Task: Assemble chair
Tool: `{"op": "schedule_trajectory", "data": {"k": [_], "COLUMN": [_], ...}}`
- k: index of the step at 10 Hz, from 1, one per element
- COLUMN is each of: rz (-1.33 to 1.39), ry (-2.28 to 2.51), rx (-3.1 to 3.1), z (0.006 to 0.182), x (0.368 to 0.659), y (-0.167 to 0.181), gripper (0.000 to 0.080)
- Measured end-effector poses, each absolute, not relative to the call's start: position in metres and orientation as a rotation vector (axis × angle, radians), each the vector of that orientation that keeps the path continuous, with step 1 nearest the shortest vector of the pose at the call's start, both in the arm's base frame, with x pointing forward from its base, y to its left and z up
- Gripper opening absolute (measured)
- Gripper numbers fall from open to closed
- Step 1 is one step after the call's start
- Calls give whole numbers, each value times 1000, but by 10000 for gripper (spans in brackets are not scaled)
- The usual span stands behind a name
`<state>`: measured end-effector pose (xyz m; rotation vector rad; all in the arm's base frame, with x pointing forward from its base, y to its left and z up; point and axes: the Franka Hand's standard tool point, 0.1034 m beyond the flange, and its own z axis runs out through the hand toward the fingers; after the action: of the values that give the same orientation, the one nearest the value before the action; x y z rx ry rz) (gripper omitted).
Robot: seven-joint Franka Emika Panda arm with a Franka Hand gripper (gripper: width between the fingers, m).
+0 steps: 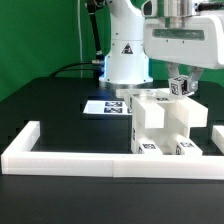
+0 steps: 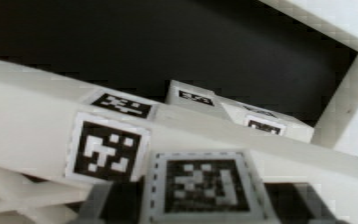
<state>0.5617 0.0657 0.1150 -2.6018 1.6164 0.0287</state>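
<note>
The partly built chair [image 1: 160, 125] is a cluster of white blocky pieces with small square tags, standing inside the white wall toward the exterior view's right. My gripper [image 1: 181, 93] hangs just above its far right part, shut on a small white tagged chair piece [image 1: 181, 85]. In the wrist view that tagged piece [image 2: 197, 182] sits between the dark fingers [image 2: 123, 196] of my gripper [image 2: 201, 202]. Beyond it lie the chair's white panels [image 2: 51, 90], with several tags facing the camera. Whether the held piece touches the chair cannot be told.
A long low white border wall [image 1: 75, 160] runs along the front and turns back at the exterior view's left. The marker board [image 1: 105, 105] lies flat in front of the robot's white base [image 1: 125, 60]. The table is black; a green curtain hangs behind.
</note>
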Motion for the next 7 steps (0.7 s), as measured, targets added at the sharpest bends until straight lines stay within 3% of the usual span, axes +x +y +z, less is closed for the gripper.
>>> {"op": "schedule_trajectory", "data": {"k": [1,2,7], "rz": [27,24,-20], "ry": [1571,1520,763], "rx": [-2631,-2660,-2961], "z": [115,116,119], "x": [562,562,563], "y": [66,70,75], "gripper": [489,614,649]}}
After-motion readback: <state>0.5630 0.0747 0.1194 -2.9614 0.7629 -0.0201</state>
